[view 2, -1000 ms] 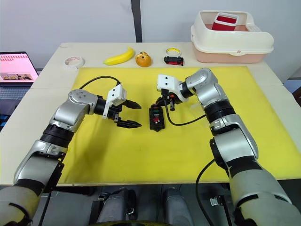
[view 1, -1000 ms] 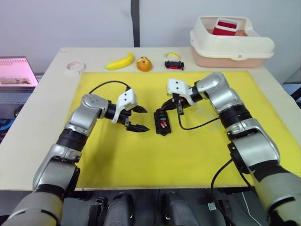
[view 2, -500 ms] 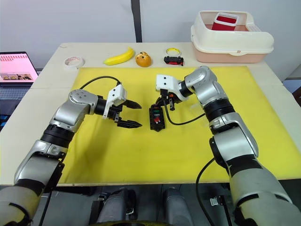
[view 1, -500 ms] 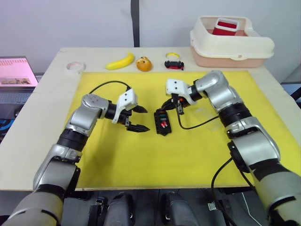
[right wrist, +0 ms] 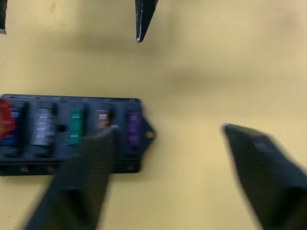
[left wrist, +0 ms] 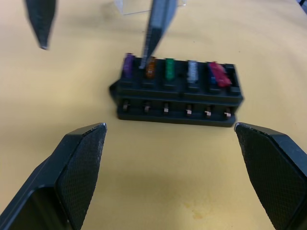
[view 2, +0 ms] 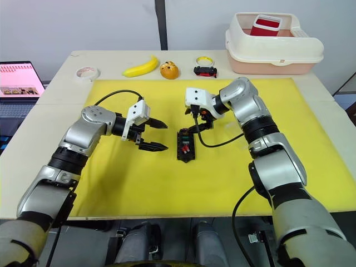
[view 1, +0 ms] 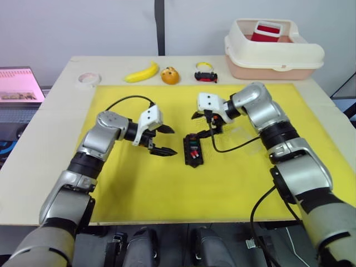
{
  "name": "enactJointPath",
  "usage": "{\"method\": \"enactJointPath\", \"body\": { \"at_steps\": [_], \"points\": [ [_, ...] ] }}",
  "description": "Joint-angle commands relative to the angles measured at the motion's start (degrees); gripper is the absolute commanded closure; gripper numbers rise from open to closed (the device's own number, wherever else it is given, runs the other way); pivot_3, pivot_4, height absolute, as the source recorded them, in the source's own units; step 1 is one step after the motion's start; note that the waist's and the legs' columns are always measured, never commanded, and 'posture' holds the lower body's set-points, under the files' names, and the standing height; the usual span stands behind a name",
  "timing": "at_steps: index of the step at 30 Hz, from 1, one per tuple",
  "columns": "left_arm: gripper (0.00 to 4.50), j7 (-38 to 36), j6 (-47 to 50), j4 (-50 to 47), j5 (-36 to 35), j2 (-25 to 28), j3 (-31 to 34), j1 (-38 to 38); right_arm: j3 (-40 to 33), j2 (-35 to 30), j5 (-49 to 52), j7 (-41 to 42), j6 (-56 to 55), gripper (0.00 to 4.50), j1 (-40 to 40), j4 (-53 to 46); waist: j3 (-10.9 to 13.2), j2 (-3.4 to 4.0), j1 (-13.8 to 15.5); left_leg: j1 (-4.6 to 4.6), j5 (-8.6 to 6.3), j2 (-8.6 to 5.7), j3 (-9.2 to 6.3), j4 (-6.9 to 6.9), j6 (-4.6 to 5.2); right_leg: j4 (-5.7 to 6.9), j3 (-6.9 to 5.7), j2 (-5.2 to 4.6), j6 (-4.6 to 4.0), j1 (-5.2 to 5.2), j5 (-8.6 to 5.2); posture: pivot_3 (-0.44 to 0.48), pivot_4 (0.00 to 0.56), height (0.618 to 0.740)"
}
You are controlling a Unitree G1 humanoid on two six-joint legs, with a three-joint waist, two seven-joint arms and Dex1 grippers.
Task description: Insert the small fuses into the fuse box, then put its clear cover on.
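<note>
The black fuse box lies mid-way on the yellow mat. In the left wrist view, its far row of slots holds purple, amber, green, grey and red small fuses. My right gripper hovers open just above the box's far end, one fingertip over the amber fuse, holding nothing. My left gripper stands open and empty to the left of the box, apart from it. The clear cover lies on the mat to the right of the box.
Along the table's back edge lie a tape roll, a banana, an orange object and a small black-and-red item. A cream bin stands at the back right, a laptop at the far left.
My right gripper has gone from shut to open. The box has shifted slightly towards me. The left arm has not moved.
</note>
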Motion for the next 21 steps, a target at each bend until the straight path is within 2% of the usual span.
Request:
{"method": "enactJointPath", "body": {
  "at_steps": [1, 10, 13, 20, 21],
  "points": [
    [0.00, 0.00, -0.47, -1.25, -0.18, -0.14, 0.37, -0.48, -2.11, -0.68, 2.08, 0.23, 1.38, 0.02, -1.81, -1.62, 0.00, 0.00, 0.01, 0.00, 0.00, 0.00, 0.00, 0.00, 0.00, 0.00, 0.00, 0.00, 0.00, 0.00, 0.00, 0.000, 0.150, 0.739],
    [0.00, 0.18, -0.86, -0.19, -0.11, -0.31, 0.55, -1.00, -7.25, -2.51, 8.99, 1.81, 7.48, 0.02, -0.23, -8.33, 0.00, 0.00, 0.08, -0.01, 0.00, 0.00, 0.00, 0.00, 0.00, 0.00, 0.00, 0.00, 0.00, -0.01, 0.00, 0.000, 0.150, 0.739],
    [0.00, 0.14, -1.12, 0.39, -0.07, -0.40, 0.61, -1.29, -9.23, -2.78, 12.50, 1.72, 8.52, 0.82, 3.36, -13.02, 0.00, 0.00, 0.11, -0.01, 0.00, 0.00, -0.02, 0.00, 0.01, 0.00, 0.00, 0.00, 0.00, 0.00, 0.00, 0.000, 0.150, 0.739],
    [0.00, -0.12, -1.21, 0.48, -0.13, -0.50, 0.59, -1.20, -12.48, -1.22, 19.06, -1.70, 10.19, 4.29, 14.12, -22.55, 0.00, 0.00, 0.13, -0.01, 0.00, 0.00, -0.02, 0.00, 0.00, 0.00, 0.00, 0.00, 0.00, 0.01, 0.00, 0.000, 0.150, 0.739],
    [0.00, -0.18, -1.20, 0.39, -0.12, -0.47, 0.54, -1.10, -12.67, -1.06, 19.63, -2.18, 10.20, 4.47, 14.90, -23.00, 0.00, 0.00, 0.12, -0.01, 0.00, 0.00, -0.03, 0.00, 0.01, 0.00, 0.00, 0.00, 0.00, 0.01, 0.00, 0.000, 0.150, 0.739]
  ]
}}
